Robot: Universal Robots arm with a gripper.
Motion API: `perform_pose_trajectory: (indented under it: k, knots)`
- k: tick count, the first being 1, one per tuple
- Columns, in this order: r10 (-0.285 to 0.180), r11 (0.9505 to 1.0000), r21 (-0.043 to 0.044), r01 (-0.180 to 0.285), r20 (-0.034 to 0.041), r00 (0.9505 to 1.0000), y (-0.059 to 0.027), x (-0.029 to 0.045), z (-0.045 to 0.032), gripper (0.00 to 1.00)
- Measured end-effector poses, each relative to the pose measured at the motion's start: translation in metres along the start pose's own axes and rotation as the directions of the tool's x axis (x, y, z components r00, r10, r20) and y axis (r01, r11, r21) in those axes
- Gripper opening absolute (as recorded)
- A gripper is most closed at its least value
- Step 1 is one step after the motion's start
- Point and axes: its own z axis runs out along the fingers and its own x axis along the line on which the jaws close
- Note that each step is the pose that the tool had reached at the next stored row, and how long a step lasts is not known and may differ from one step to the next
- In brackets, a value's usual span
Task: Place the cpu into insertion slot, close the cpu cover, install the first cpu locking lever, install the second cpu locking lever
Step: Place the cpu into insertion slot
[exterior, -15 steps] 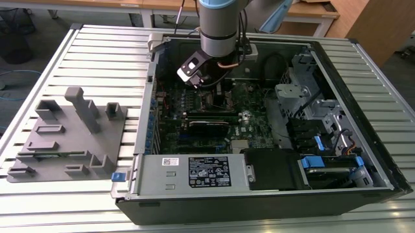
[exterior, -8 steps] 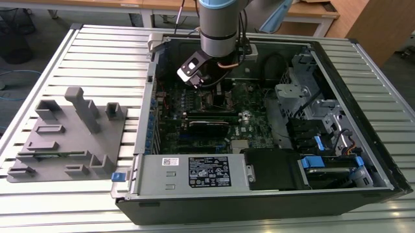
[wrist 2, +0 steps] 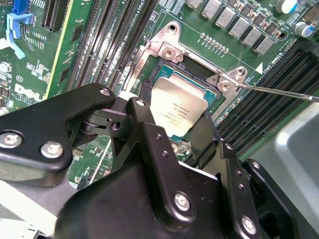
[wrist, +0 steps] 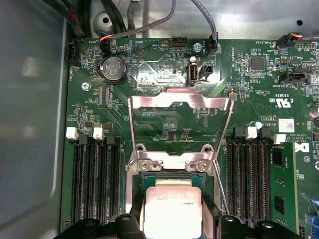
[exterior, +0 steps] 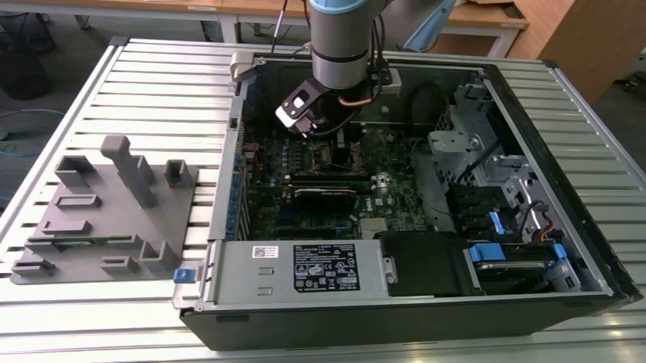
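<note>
Placement is under way. The small square cpu with its pale silver metal top (wrist 2: pixel 177 107) sits right over the black square insertion slot (wrist 2: pixel 148 88) on the green circuit board; whether it is fully seated, one cannot tell. The thin silvery cpu cover frame (wrist: pixel 179 102) stands swung open, and a thin wire locking lever (wrist 2: pixel 279 93) is unhooked. The black claw (wrist 2: pixel 172 119) straddles the cpu, fingers narrowed onto two opposite edges, pinching it.

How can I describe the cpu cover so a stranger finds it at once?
Inside the open computer case, look at the green motherboard between the two banks of black memory slots. The cpu cover is the thin silvery frame swung open beside the square cpu; unlike its neighbours, it is hollow, with green board showing through its window.
</note>
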Motion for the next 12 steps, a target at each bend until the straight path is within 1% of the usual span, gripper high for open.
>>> perform_pose_trajectory:
  k: [3, 5, 6, 8, 9, 12]
  knots:
    - [0.000, 1.0000, 0.0000, 0.000, 0.0000, 1.0000, 0.0000, 0.0000, 0.0000, 0.54]
    - [0.000, 1.0000, -0.0004, 0.000, -0.0015, 1.0000, 0.0001, 0.0002, 0.0004, 0.55]
    - [0.000, 1.0000, -0.0008, 0.000, -0.0014, 1.0000, 0.0001, 0.0003, 0.0005, 0.61]
    - [0.000, 1.0000, -0.0004, 0.000, -0.0005, 1.0000, 0.0000, 0.0001, 0.0003, 0.61]
    - [0.000, 1.0000, -0.0001, 0.000, -0.0001, 1.0000, 0.0000, 0.0000, 0.0001, 0.67]
    - [0.000, 1.0000, -0.0001, 0.000, -0.0001, 1.0000, 0.0000, 0.0000, 0.0001, 0.67]
